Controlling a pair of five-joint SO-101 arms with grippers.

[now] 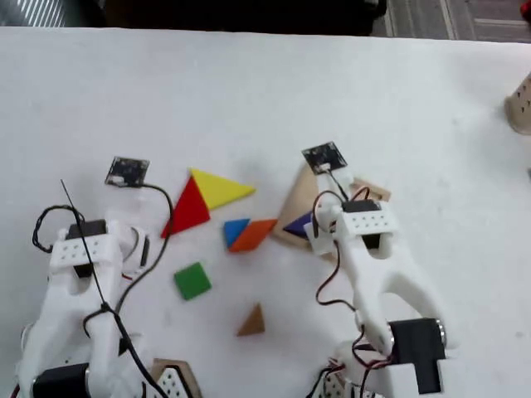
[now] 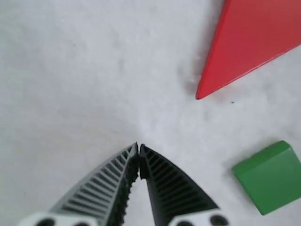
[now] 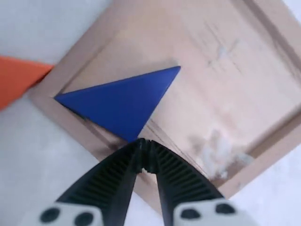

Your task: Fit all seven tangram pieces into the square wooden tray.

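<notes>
Right tool (image 3: 146, 146), closed and empty, hovers at the blue triangle (image 3: 117, 101) inside the tray (image 3: 235, 61); left tool (image 2: 139, 147), closed too, sits near the red triangle (image 2: 249, 42). It looks thin, stiff, light; pinch its edges.

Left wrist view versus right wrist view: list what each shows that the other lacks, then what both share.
Left wrist, not right: red triangle, green square, left pincer shut above the table. Right wrist, not left: wooden tray holding the blue triangle, orange piece outside its rim, right pincer shut. Both: the white table and a shut pincer.
</notes>
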